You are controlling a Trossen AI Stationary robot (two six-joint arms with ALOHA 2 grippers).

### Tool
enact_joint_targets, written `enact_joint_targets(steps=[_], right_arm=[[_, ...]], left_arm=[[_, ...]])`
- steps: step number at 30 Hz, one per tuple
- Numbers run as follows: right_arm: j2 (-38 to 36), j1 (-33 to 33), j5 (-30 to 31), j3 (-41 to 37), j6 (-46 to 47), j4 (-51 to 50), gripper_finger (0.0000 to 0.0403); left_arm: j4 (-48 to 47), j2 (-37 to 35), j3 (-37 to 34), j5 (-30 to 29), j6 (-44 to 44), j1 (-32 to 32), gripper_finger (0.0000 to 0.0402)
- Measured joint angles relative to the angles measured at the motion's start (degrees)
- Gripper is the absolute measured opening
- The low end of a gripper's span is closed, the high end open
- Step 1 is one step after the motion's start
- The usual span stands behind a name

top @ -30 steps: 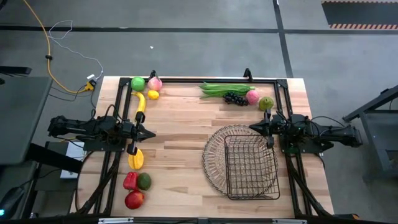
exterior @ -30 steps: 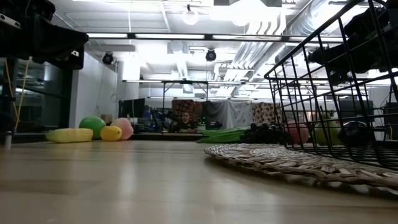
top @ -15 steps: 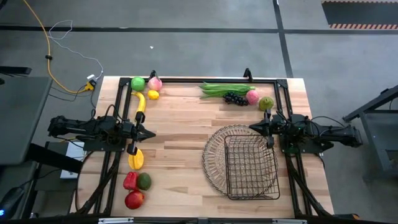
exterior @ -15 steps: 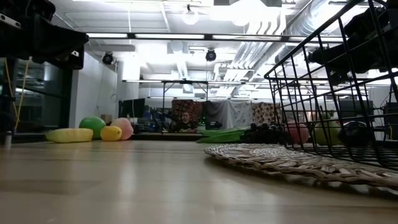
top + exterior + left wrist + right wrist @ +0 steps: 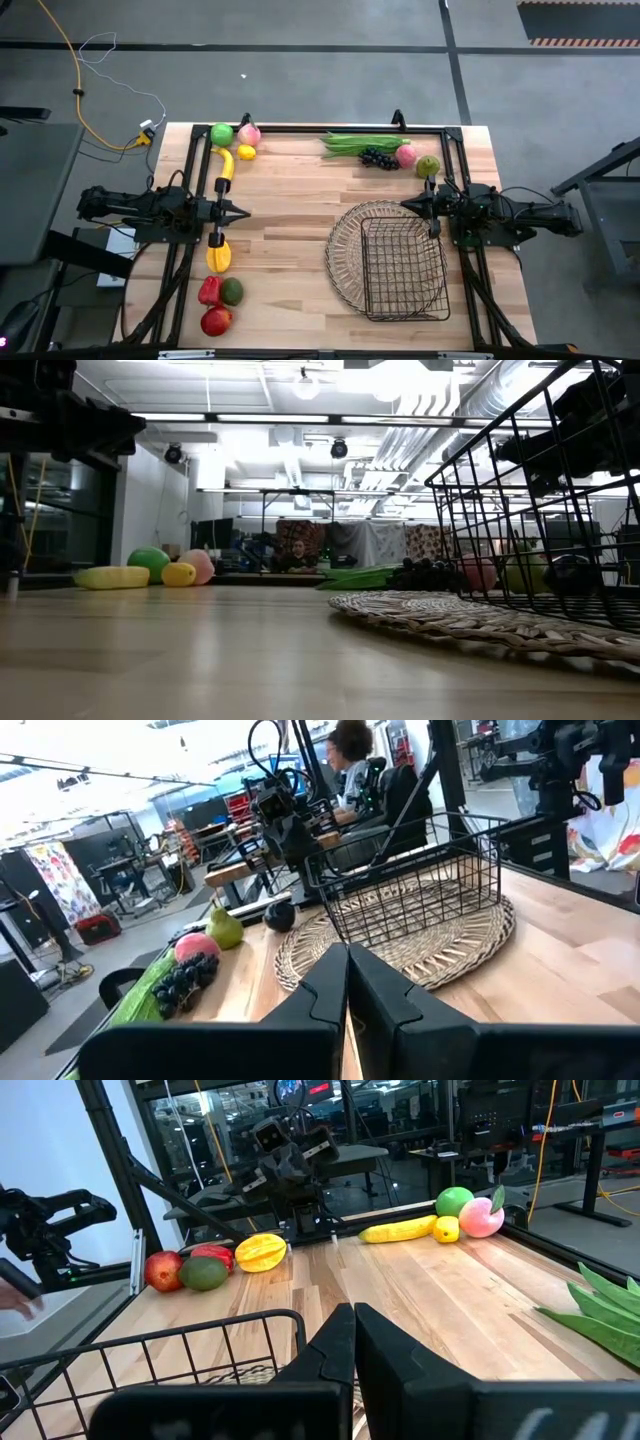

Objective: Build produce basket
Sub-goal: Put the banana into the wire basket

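Basket [image 5: 392, 262] on the right half of the wooden table [image 5: 300, 215], toward the near edge: dark wire box rising from a wide woven round rim, nothing visible inside. Produce spread in three groups around it. Along the far edge just beyond the basket: long green beans [image 5: 360, 143], dark grapes [image 5: 377, 158], a pink peach [image 5: 406, 155] and a green pear-like fruit [image 5: 428, 166], lying close together. At the far left corner: green apple [image 5: 221, 134], second pink peach [image 5: 249, 134], lemon [image 5: 246, 152] and a banana [image 5: 226, 163] stretching toward the table's middle. Near the left edge, well apart from the basket: a yellow fruit [image 5: 218, 256], red pepper [image 5: 209, 290], avocado [image 5: 232, 291] and red apple [image 5: 216, 321], the last three touching or nearly so. Right gripper [image 5: 406, 206] just beside the basket's far right rim, fingers pressed together, gripping nothing. Left gripper [image 5: 243, 213] above bare wood between the banana and the yellow fruit, fingers likewise pressed together, carrying nothing, pointing toward the basket across the table. In the room beyond, a seated person [image 5: 297, 555], far off.
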Motion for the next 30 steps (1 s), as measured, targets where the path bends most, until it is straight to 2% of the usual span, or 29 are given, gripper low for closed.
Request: enact_joint_targets(steps=[9, 30], right_arm=[[0.0, 0.0, -0.01, 0.01, 0.0, -0.02, 0.0], [0.0, 0.0, -0.01, 0.01, 0.0, 0.0, 0.0]], left_arm=[[0.0, 0.0, 0.02, 0.13, -4.79, 0.0, 0.0003], [0.02, 0.0, 0.02, 0.15, -4.77, 0.0, 0.0003]])
